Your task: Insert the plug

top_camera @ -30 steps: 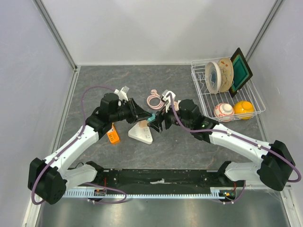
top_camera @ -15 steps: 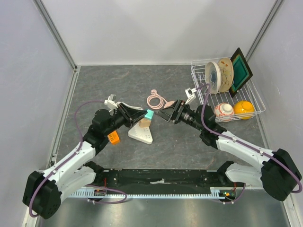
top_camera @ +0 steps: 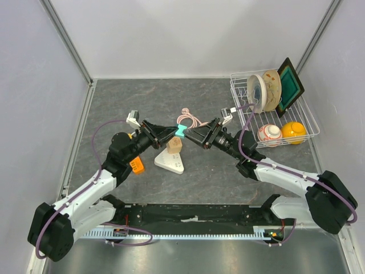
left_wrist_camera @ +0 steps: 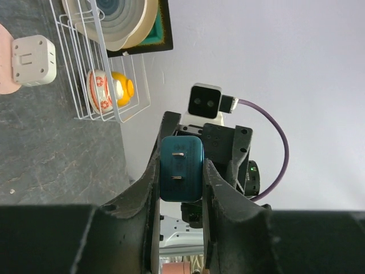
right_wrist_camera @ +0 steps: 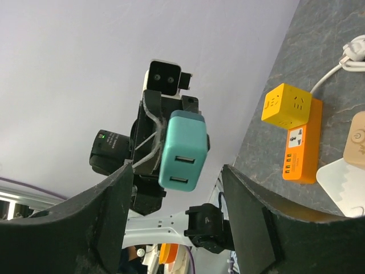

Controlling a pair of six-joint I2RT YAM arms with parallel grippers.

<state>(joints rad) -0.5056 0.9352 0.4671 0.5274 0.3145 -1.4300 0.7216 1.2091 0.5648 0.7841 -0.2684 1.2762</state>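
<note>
Pinches the teal plug (top_camera: 181, 131) in the left claw (top_camera: 173, 132), fingers pressed on its two sides, prongs facing the left wrist camera. Holds it raised off the desk (top_camera: 142, 103), near the white power strip (top_camera: 170, 161). Spreads the right claw (top_camera: 193, 135) wide, fingers flanking the plug without touching.

A robotics lab cell: plain white walls (top_camera: 188, 34), aluminium frame posts (top_camera: 67, 43), grey tabletop (top_camera: 142, 94).

Both arms reach inward and up, tips nearly meeting — left end effector (top_camera: 175, 131) pinched on the teal plug (top_camera: 181, 131), right end effector (top_camera: 191, 135) with jaws spread apart.
</note>
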